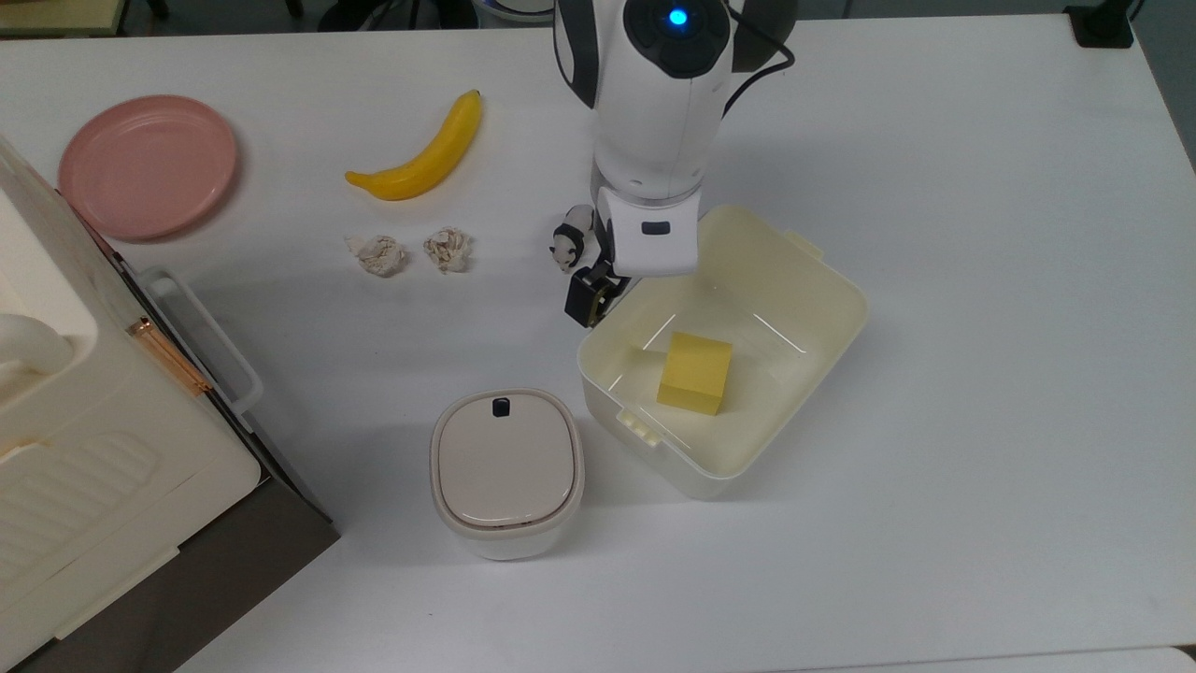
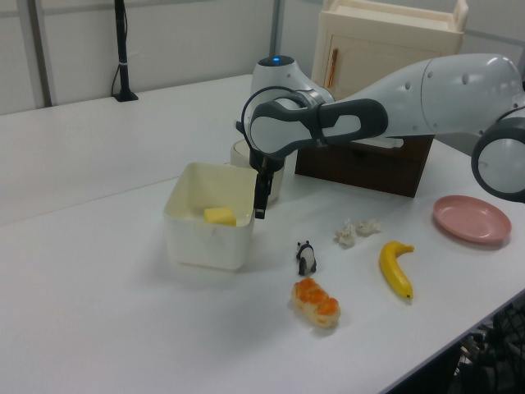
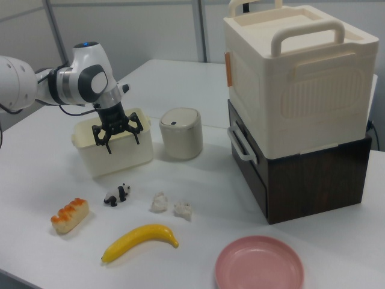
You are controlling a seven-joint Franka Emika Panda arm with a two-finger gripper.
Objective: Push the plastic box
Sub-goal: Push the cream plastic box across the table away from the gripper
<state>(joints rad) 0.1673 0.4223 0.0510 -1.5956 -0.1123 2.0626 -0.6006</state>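
Note:
The plastic box (image 1: 822,280) is a cream-white open tub in the middle of the table, with a yellow block (image 1: 695,374) inside. It also shows in the left view (image 2: 205,242) and in the right view (image 3: 114,159). My gripper (image 1: 598,292) hangs at the outside of the box's wall on the top view's left, touching it or nearly so. In the right view my gripper (image 3: 123,144) is in front of the near wall with its fingers spread and nothing between them. In the left view my gripper (image 2: 260,205) points straight down beside the box's right corner.
A white bin with a beige lid (image 1: 506,472) stands close to the box's lower-left corner. A panda toy (image 1: 566,245) lies just beside the gripper. Two crumpled papers (image 1: 378,254), a banana (image 1: 425,154), a pink plate (image 1: 148,165) and a big cream appliance (image 1: 75,421) fill the top view's left.

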